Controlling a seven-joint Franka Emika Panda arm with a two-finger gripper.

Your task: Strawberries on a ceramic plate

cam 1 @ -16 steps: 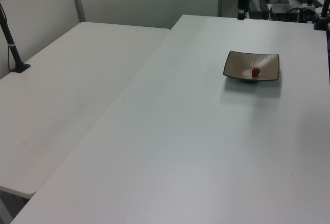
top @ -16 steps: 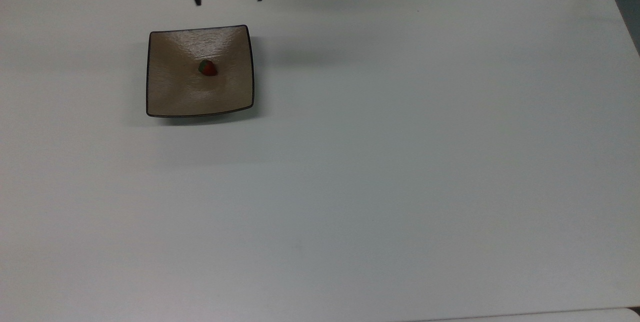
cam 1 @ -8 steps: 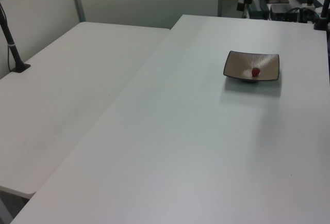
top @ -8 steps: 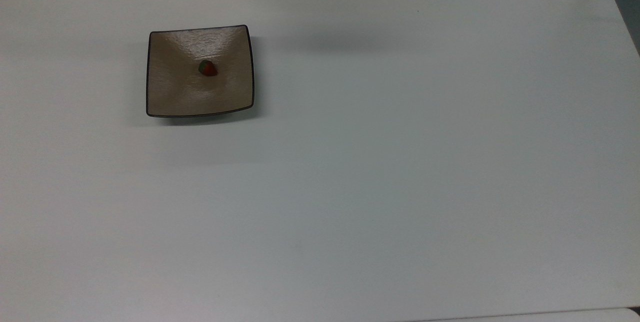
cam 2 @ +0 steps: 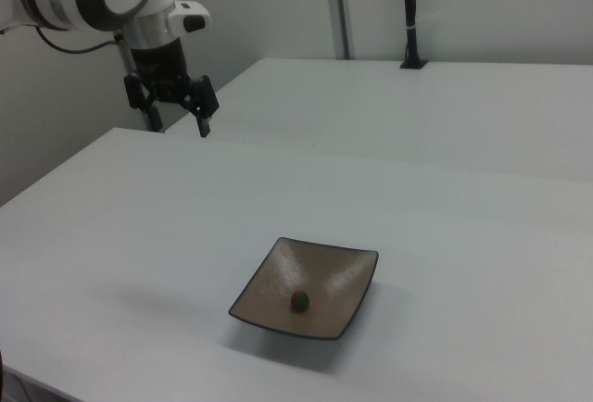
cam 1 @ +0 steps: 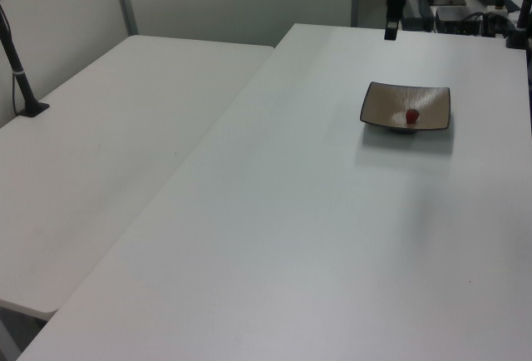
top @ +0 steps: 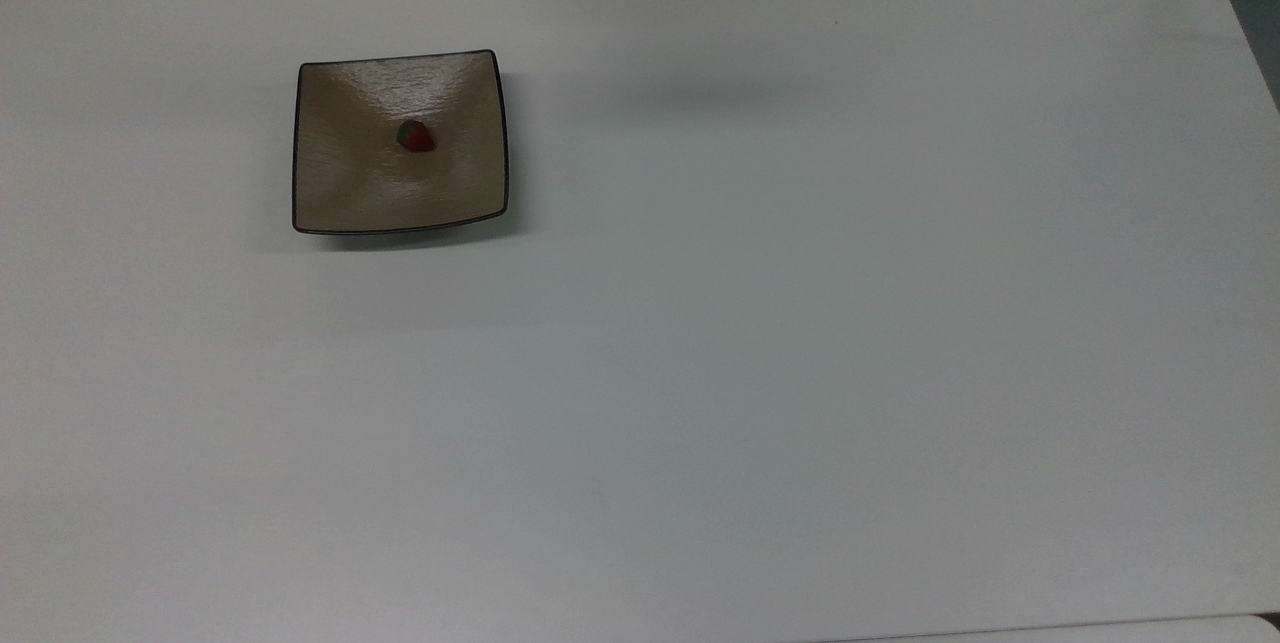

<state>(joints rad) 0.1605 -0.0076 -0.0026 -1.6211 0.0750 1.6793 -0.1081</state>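
In the top view, the square, glossy brown ceramic plate [top: 400,141] with its thin dark rim sits on the smooth white worktop [top: 760,343], the small red strawberry [top: 416,136] at its centre. The left view shows the strawberry in the plate's dip. In the right view, the pincer [cam 2: 174,117] hangs released, empty, well apart from the plate.
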